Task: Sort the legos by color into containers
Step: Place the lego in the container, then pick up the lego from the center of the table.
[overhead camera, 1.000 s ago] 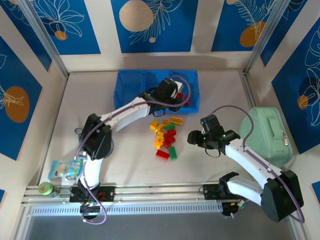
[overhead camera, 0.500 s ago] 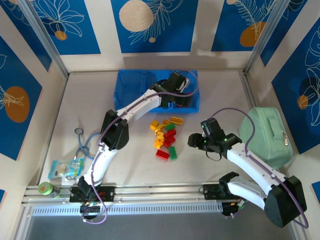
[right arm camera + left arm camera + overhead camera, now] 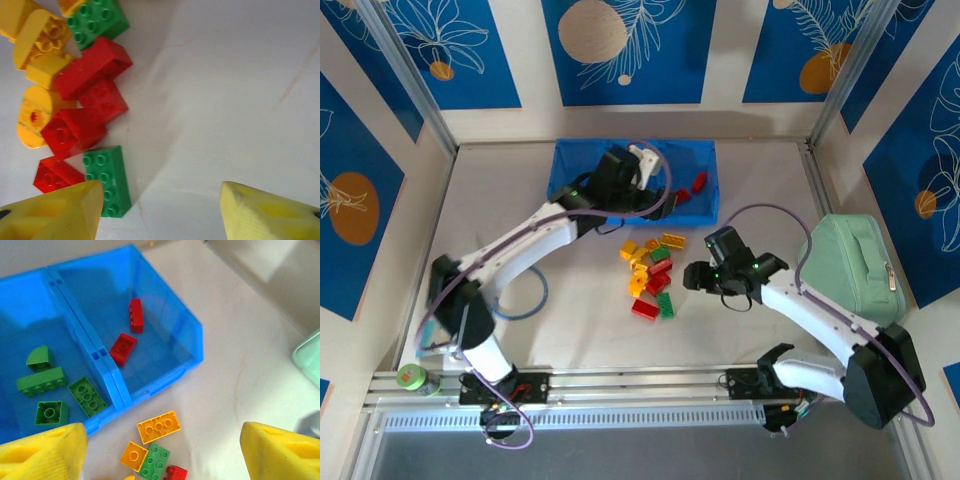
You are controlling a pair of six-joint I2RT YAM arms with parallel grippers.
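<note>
Left gripper (image 3: 161,452) and right gripper (image 3: 160,212), jaws apart (left tilted, right facing mostly down)

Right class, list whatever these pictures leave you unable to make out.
1. Top view: the left arm covers the tray's middle compartment, hiding its contents.
2. Left wrist view: the left edge cuts off the compartment holding green bricks.
3. Right wrist view: the top-left corner cuts off a yellow brick.

Bright, even light with soft shadows; the left arm (image 3: 520,248) shows motion blur.
</note>
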